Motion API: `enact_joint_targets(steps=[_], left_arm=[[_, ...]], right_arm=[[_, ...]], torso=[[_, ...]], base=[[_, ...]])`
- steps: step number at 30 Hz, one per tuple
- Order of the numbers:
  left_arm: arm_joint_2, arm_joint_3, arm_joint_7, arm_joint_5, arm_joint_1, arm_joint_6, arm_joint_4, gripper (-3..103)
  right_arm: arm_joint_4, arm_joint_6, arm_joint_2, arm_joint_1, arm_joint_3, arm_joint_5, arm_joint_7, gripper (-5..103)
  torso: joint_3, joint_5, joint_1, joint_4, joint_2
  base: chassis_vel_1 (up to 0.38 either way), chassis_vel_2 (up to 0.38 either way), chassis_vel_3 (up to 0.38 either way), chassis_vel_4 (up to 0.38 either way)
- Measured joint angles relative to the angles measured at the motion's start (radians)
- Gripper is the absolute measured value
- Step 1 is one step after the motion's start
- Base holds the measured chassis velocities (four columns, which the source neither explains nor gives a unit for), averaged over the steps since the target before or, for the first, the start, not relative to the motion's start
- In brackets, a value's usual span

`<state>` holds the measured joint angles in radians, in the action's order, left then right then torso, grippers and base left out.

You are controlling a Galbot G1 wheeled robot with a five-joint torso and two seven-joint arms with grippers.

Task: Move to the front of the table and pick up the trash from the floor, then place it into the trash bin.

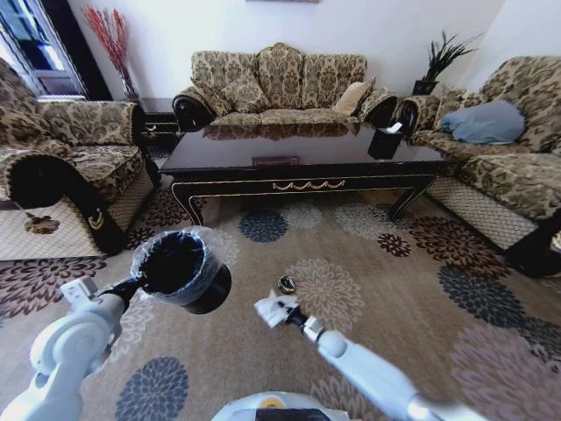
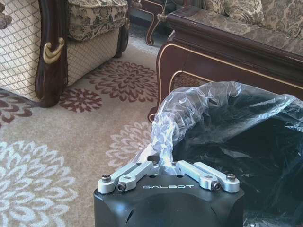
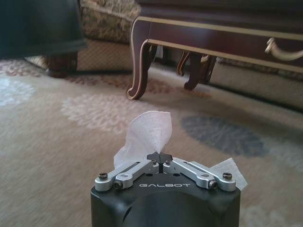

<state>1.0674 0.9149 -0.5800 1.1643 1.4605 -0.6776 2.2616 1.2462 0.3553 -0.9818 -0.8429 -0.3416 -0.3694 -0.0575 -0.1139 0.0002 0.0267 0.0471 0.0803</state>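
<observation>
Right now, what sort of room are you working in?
Most likely a home living room: floral-patterned upholstered sofas ring a long glossy dark wood coffee table with gold trim, on a beige flower-patterned carpet.

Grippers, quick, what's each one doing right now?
Left gripper: shut on the trash bin, pinching its liner at the rim.
Right gripper: shut on the white tissue.

Trash bin [image 1: 180,267] left of tissue [image 1: 273,307]
</observation>
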Motion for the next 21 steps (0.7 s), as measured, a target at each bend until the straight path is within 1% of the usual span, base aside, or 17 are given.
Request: enact_joint_targets(steps=[1,3,4,6,8,10,16,17,19,21], left_arm=[[0.001,-0.001,0.0,0.0,0.0,0.0,0.0,3],[0.01,-0.014,0.0,-0.006,0.012,0.0,0.015,3],[0.014,-0.019,0.001,-0.012,0.018,0.0,0.02,3],[0.017,-0.023,0.002,-0.02,0.023,0.0,0.022,3],[0.028,-0.039,0.002,-0.038,0.036,0.0,0.029,3],[0.031,-0.046,0.003,-0.043,0.041,0.0,0.032,3],[0.048,-0.078,0.002,-0.056,0.062,0.0,0.055,3],[0.048,-0.078,0.002,-0.056,0.062,0.0,0.055,3],[0.044,-0.092,0.002,-0.064,0.072,0.0,0.054,3],[0.033,-0.1,0.004,-0.069,0.073,0.0,0.044,3]], right_arm=[[0.011,-0.001,0.009,0.002,0.004,-0.003,0.0,0],[0.083,-0.008,0.065,0.012,0.043,-0.021,-0.006,0],[0.109,-0.013,0.081,0.013,0.059,-0.034,-0.006,0],[0.128,-0.016,0.091,0.013,0.071,-0.044,-0.007,0],[0.183,-0.024,0.117,0.023,0.113,-0.072,-0.008,0],[0.198,-0.025,0.123,0.029,0.124,-0.082,-0.011,0],[0.301,-0.057,0.144,0.107,0.178,-0.178,-0.005,0],[0.301,-0.057,0.144,0.107,0.178,-0.178,-0.005,0],[0.357,-0.07,0.153,0.144,0.189,-0.223,0.003,0],[0.388,-0.067,0.155,0.169,0.183,-0.254,-0.001,0]], torso=[[0.0,0.0,0.0,0.0,0.0],[0.0,0.0,0.0,-0.0001,0.0],[0.0,0.0001,0.0,-0.0001,0.0],[0.0,0.0001,0.0,-0.0001,0.0],[0.0,0.0001,0.0,-0.0001,0.0],[0.0,-0.0001,0.0,-0.0001,0.0],[0.0,-0.0001,0.0,-0.0003,0.0],[0.0,-0.0001,0.0,-0.0003,0.0],[0.0,-0.0003,0.0,-0.0002,0.0],[0.0,-0.0004,0.0,-0.0001,0.0]], base=[[0.0,0.0,0.0,0.0],[0.0,0.0,0.0,0.0],[0.0,0.0,0.0,0.0],[0.0,0.0,0.0,0.0],[0.0,0.0,0.0,0.0],[0.0,0.0,0.0,0.0],[0.0,0.0,0.0,0.0],[0.0,0.0,0.0,0.0],[0.0,0.0,0.0,0.0],[0.0,0.0,0.0,0.0]])
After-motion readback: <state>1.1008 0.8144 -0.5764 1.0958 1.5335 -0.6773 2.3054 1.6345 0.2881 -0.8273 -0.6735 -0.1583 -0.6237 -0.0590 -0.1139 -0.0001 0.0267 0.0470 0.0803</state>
